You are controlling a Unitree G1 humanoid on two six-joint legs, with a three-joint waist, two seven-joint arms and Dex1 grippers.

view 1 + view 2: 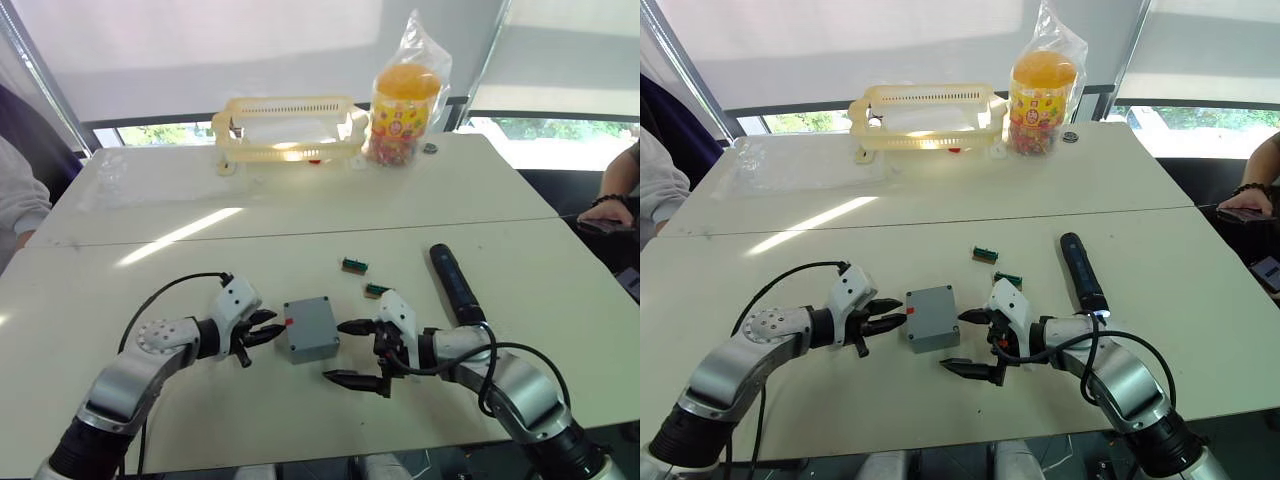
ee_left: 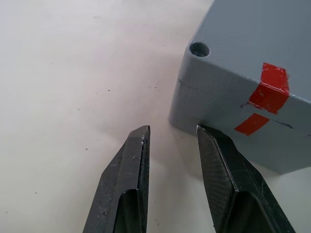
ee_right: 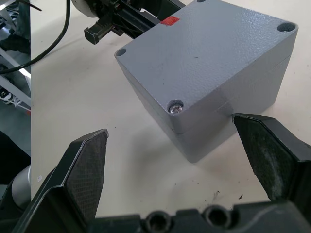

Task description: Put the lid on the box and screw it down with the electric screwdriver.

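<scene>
the box [image 1: 310, 327] sits on the table [image 1: 150, 270] between the two claws, with the lid [image 3: 204, 53] already seated flat on top of it. the right wrist view shows one screw in the near corner hole, while the other corner holes look empty. it looks like stiff moulded plastic, probably light, with a fine textured skin that should not slip much under the pads; it would likely skid on the smooth table if pushed from one side only, so the flat side walls below the lid seam are the place to pinch it. red tape marks the wall facing the left claw.

the left claw [image 1: 262, 329] rests just beside that taped wall, its fingers a little apart and holding nothing, one tip at the box's bottom edge. the right claw [image 1: 352, 352] is spread wide on the opposite side, empty, its mouth turned towards the box's near corner.

the electric screwdriver [image 1: 456, 284] lies on the table beyond the right claw's wrist, untouched. it is a thick, rigid cylinder that may roll, best gripped around mid-body. two small green blocks [image 1: 355, 265] lie further out from the box.
</scene>
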